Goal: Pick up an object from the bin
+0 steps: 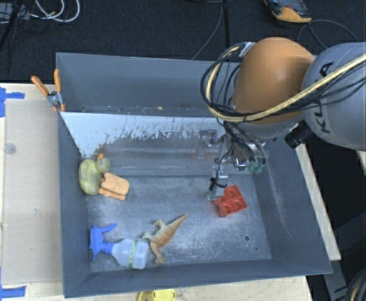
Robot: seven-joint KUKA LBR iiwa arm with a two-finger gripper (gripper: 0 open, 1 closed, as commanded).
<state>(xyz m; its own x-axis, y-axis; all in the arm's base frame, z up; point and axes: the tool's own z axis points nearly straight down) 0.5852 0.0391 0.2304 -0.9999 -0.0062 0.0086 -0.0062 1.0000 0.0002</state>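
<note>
The pincer (218,187) hangs low over the right middle of the grey metal bin (139,83), its tip just beside the upper left corner of a red studded toy brick (231,201) on the bin floor; whether it is spread or pressed together I cannot tell. Well apart on the left lie a yellow-green soft toy (91,174) touching an orange ridged piece (115,187). Toward the front are a blue-capped spray bottle (118,249) and, against it, a tan toy dinosaur (165,231).
</note>
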